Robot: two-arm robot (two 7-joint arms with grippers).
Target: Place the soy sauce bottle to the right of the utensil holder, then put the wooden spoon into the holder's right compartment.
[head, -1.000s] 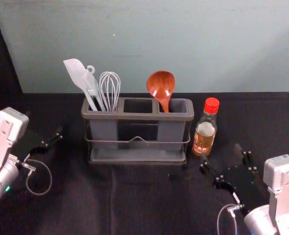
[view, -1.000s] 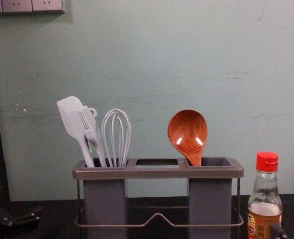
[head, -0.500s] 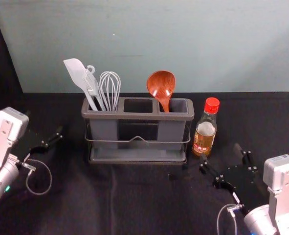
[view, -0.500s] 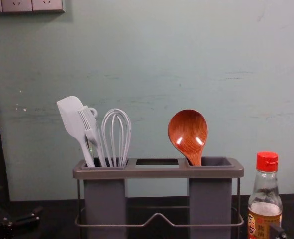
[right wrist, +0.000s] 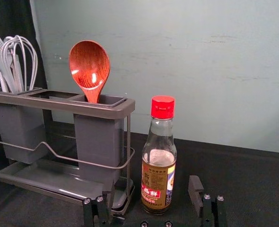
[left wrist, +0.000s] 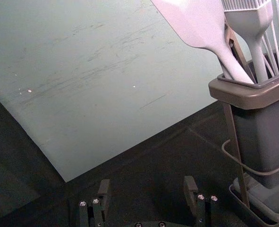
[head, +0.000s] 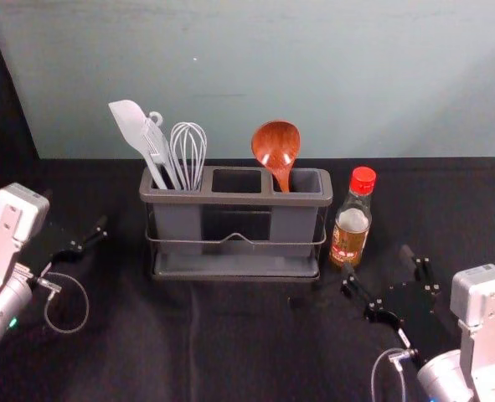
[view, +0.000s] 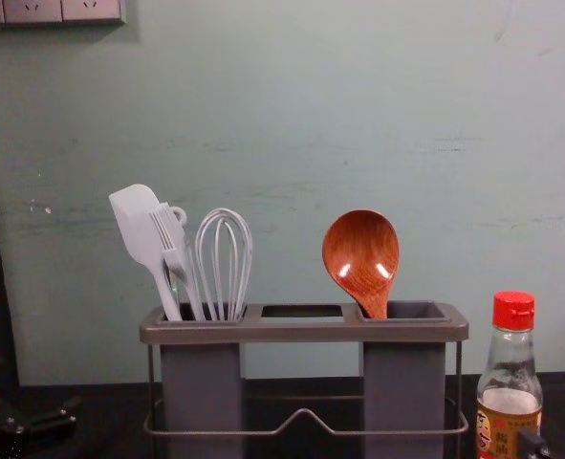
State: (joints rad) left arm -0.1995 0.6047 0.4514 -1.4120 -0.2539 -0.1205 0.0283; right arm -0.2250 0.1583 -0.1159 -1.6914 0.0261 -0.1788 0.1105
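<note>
Started right up close on the dark cloth (head: pixel 247 352), and found the right gripper (head: pixel 378 266) low on the right in the head view, in front of the soy sauce bottle (head: pixel 350 234) and somewhat to its right. Caught both fingers spread wide, holding nothing! Saw one fingertip near the bottle's foot, yet could not tell whether touching or just short of it. Looked out through the right wrist view, straight between those open fingers towards the glass. Swung over to the left gripper (head: pixel 75 211), out to the left of the holder and well apart from it, also wide open and also empty.

Moved on to the utensil holder (head: pixel 230 199), passing the wire rail (view: pixel 303 413) across its front and the tray (head: pixel 230 266) low down. Had the bottle standing upright just beside it, on its right side, red cap on, a gap in between. Climbed to the right compartment, and there met the wooden spoon (head: pixel 276 144), handle down, bowl up, leaning slightly left! Crossed to the left compartment and counted a spatula (head: pixel 130 121), a brush (view: pixel 170 229) and a whisk (head: pixel 188 144), heads up. Finished at the pale wall (head: pixel 314 67) behind, and picked out wall sockets (view: pixel 33 10) high on the left in the chest view.
</note>
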